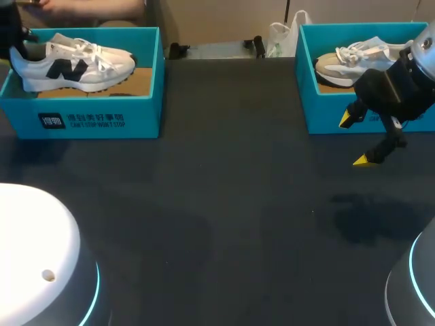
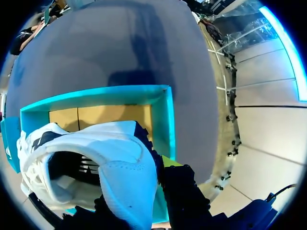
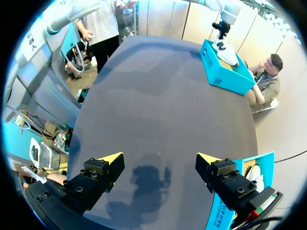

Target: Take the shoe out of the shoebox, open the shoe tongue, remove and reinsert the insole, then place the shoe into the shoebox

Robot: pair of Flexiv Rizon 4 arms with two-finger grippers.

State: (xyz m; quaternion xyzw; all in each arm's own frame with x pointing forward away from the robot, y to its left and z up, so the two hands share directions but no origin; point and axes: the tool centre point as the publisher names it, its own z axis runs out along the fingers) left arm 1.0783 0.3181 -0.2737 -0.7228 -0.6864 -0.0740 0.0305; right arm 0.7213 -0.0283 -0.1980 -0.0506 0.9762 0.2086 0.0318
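Observation:
A white sneaker [image 1: 68,64] with a dark side logo sits tilted in the teal shoebox [image 1: 95,112] at the back left, its heel raised. My left gripper [image 1: 17,41] is shut on that heel. In the left wrist view the shoe [image 2: 110,163] fills the space between the fingers [image 2: 180,191], above the box's cardboard floor [image 2: 110,117]. My right gripper [image 1: 356,139] hangs open and empty over the dark table in front of a second teal shoebox [image 1: 326,115]. The right wrist view shows the right gripper [image 3: 159,160] open, with the left shoebox [image 3: 225,72] far ahead.
The second box holds another pale sneaker [image 1: 353,58]. A white plastic bag [image 1: 282,37] and small black items [image 1: 180,49] lie along the table's back edge. Dark tabletop [image 1: 224,204] spreads between the boxes. My arms' white bases [image 1: 34,258] stand at the near corners.

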